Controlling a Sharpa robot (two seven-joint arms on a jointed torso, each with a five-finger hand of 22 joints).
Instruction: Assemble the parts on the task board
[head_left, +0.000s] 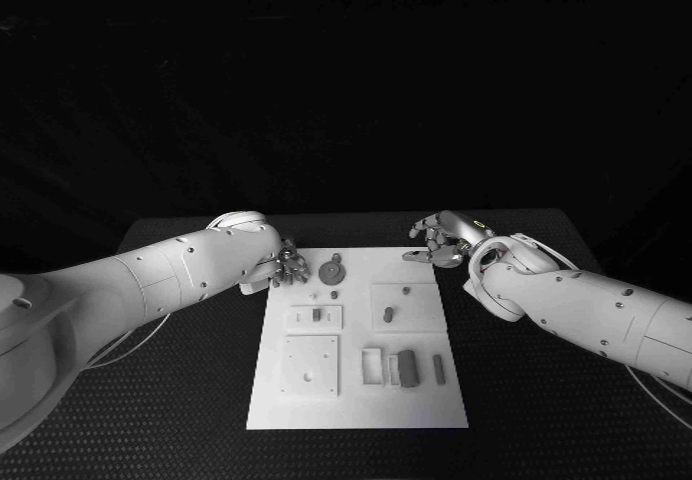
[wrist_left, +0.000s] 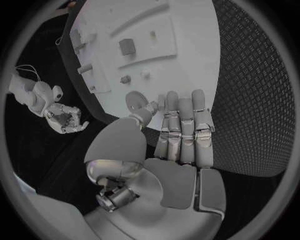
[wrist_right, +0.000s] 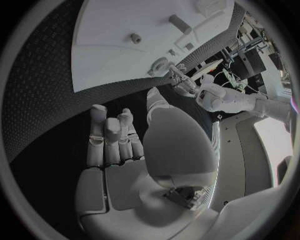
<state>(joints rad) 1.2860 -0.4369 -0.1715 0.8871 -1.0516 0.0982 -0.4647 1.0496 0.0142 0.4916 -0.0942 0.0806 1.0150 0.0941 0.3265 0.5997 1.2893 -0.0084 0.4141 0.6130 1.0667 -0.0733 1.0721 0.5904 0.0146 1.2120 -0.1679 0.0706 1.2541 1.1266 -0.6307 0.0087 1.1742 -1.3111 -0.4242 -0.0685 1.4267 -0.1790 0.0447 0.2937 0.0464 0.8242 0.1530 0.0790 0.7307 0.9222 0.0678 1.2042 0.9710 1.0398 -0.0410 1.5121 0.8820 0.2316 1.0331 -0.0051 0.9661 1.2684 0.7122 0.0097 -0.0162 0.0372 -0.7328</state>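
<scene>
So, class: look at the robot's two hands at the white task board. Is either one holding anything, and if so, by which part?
Nothing is held. The left hand is down with curled fingers beside the round part; the right hand is open off the task board's far corner.

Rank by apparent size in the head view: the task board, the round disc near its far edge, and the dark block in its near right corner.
1. task board, by far the largest.
2. round disc.
3. dark block; it looks close in size to the disc, so their order is unsure.

task board (wrist_left: 187, 30): far end in view | small parts (head_left: 333, 294): shapes unclear
</scene>
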